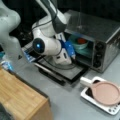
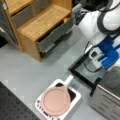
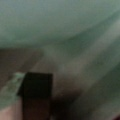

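Observation:
My gripper (image 1: 73, 56), with blue fingers, reaches into the open toaster oven (image 1: 100, 27) above its lowered door (image 1: 65, 69). Inside the oven sits a teal bowl (image 1: 78, 44) holding something red (image 1: 82, 40), with a teal plate (image 1: 87, 52) beneath it. The fingertips are at the plate's near edge, just below the bowl. In the wrist view a teal surface (image 3: 60, 20) fills the frame very close, and one dark finger pad (image 3: 37, 95) shows at the lower left. In a front view the blue gripper (image 2: 110, 56) hangs over the oven door (image 2: 86, 72), its tips hidden.
A pink pan (image 1: 106, 93) with a pale handle rests on a white cooker (image 1: 84, 96) in front of the oven, seen too in a front view as pan (image 2: 55, 100) on cooker (image 2: 78, 96). A wooden cabinet (image 1: 21, 97) (image 2: 42, 22) stands to the side.

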You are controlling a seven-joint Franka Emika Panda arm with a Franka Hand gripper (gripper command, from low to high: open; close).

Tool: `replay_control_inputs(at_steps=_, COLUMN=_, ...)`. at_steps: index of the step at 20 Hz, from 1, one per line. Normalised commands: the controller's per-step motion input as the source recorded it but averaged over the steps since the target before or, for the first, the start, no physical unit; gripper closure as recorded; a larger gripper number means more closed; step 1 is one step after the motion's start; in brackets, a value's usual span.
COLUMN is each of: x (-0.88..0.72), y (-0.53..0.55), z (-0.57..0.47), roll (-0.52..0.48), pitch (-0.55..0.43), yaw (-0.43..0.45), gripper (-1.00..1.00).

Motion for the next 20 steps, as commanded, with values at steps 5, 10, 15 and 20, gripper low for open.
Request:
replay_control_inputs(at_steps=5, x=0.19, y=-0.16, z=0.18, roll=-0.168, pitch=-0.029, yaw=-0.039, gripper=1.0)
replay_control_inputs(at_steps=10, x=0.23, y=-0.19, z=0.16, roll=-0.176, pitch=-0.035, yaw=0.032, gripper=1.0)
replay_control_inputs(at_steps=15, x=0.27, y=-0.22, z=0.16, roll=-0.175, pitch=-0.024, yaw=0.068, gripper=1.0)
replay_control_inputs(at_steps=20, x=0.33, y=-0.26, z=0.16, roll=-0.155, pitch=-0.022, yaw=0.079, gripper=1.0)
